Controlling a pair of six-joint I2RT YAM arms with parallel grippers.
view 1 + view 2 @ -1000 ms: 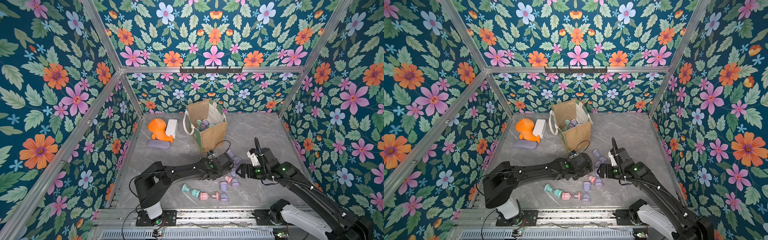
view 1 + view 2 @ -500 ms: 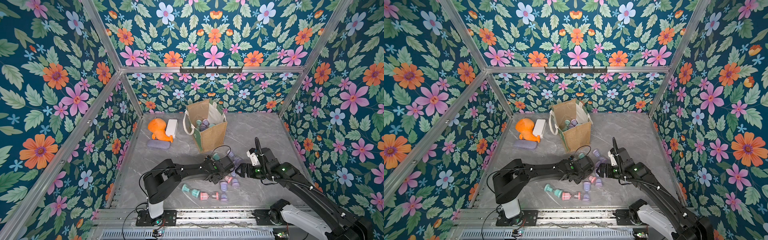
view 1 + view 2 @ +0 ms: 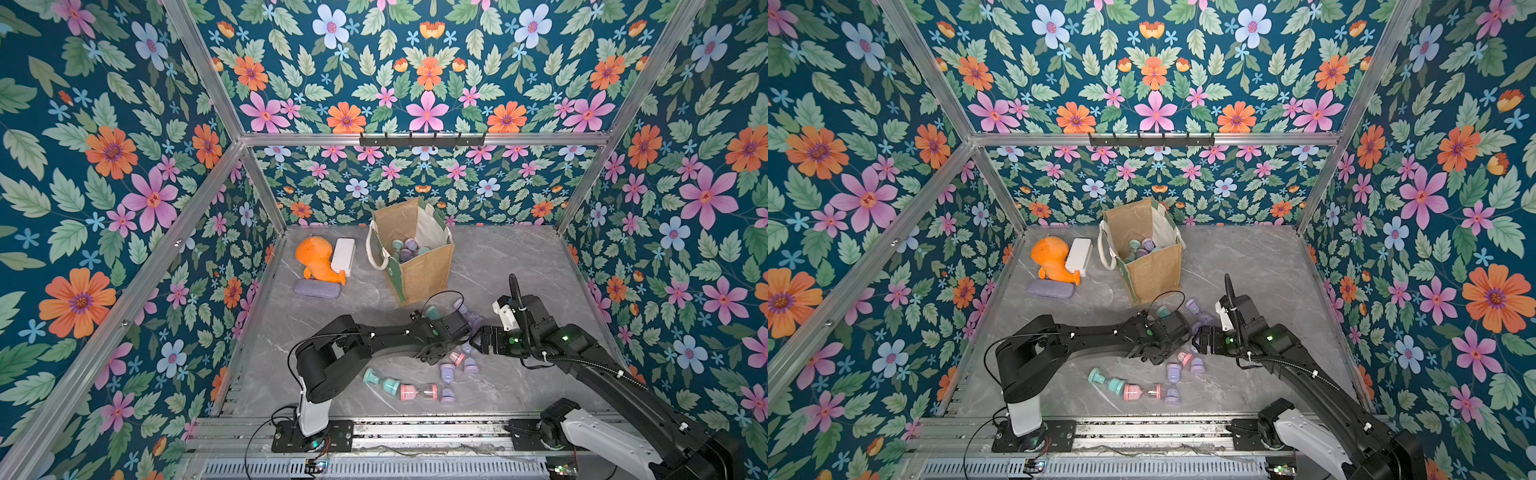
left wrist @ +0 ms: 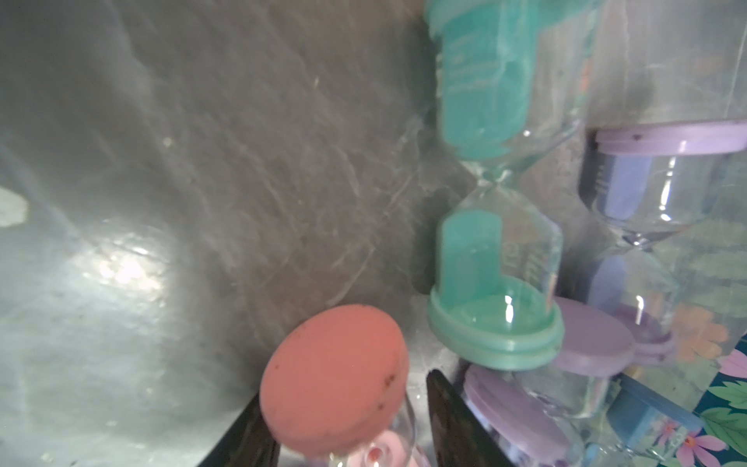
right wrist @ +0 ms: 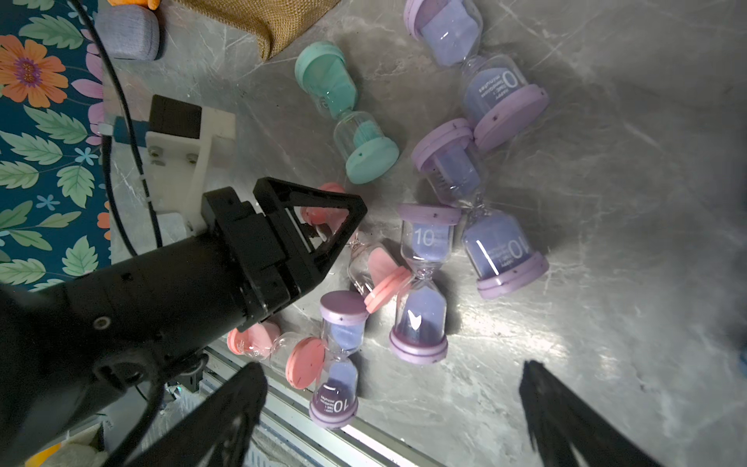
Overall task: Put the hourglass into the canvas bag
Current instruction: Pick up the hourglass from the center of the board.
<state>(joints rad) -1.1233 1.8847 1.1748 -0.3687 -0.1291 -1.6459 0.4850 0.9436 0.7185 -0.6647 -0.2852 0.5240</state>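
Note:
The canvas bag [image 3: 419, 270] [image 3: 1154, 270] stands open at the back with several hourglasses inside. More hourglasses lie in a pile in front of it. My left gripper [image 4: 347, 388] [image 3: 457, 351] is low over that pile. Its jaws stand narrow on either side of a pink hourglass [image 4: 335, 372] [image 5: 380, 271], which lies on the table, with a sliver of gap at one finger. A teal hourglass [image 4: 497, 242] and purple ones [image 5: 420, 283] lie beside it. My right gripper [image 5: 392, 366] [image 3: 478, 343] hovers wide open just right of the pile, holding nothing.
An orange plush [image 3: 318, 259], a white box [image 3: 344, 255] and a grey-purple case [image 3: 316, 289] lie left of the bag. A teal hourglass [image 3: 380, 380] and a pink one [image 3: 417, 391] lie near the front rail [image 3: 415, 428]. The two wrists nearly meet.
My left arm has folded at the elbow while its jaws narrowed around the pink hourglass. The right arm stayed still and open.

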